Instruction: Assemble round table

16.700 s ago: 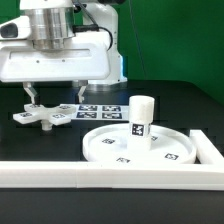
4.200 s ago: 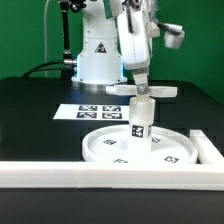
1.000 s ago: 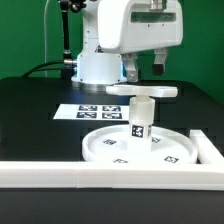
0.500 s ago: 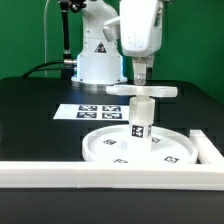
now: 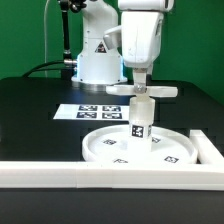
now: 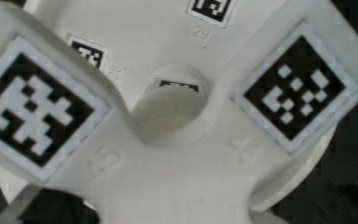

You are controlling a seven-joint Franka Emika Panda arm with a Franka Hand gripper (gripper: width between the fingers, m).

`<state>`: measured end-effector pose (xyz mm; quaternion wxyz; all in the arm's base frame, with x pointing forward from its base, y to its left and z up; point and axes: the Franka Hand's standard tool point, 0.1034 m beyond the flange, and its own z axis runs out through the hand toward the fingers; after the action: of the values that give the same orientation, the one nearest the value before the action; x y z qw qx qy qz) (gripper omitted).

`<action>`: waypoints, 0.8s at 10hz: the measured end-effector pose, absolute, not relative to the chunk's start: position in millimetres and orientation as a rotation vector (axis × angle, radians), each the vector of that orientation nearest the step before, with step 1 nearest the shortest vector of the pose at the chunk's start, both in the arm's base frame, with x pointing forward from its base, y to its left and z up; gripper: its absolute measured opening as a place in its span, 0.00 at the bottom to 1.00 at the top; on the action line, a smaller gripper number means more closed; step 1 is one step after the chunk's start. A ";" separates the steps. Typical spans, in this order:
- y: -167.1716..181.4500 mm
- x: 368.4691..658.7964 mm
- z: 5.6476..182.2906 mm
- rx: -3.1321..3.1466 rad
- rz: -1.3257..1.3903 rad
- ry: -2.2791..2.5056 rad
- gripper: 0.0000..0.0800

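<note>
Gripper [image 5: 140, 80] of mine hangs edge-on, fingertips at the cross base [image 5: 160, 91] directly below; it is wide open and holds nothing. That piece caps the leg [image 5: 141, 120], upright on the disc [image 5: 100, 148] beneath. Likely screwing-down; next, a centred grip and twist. Wrist view: cross base [image 6: 167, 120] fills it, square tags [image 6: 297, 85], small moulded numbers.

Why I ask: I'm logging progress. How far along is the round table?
Done: the leg stands upright in the round disc, and the cross base sits on top of it. In hand: the pincer is down at the base; it is open and holds nothing. Left: probably securing the base, then flipping everything upright.
</note>
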<state>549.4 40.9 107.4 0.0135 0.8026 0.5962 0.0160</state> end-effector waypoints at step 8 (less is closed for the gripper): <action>39.3 550.8 103.5 2.506 0.028 1.829 0.56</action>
<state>550.8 39.3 103.5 0.0195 0.8076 0.5894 0.0089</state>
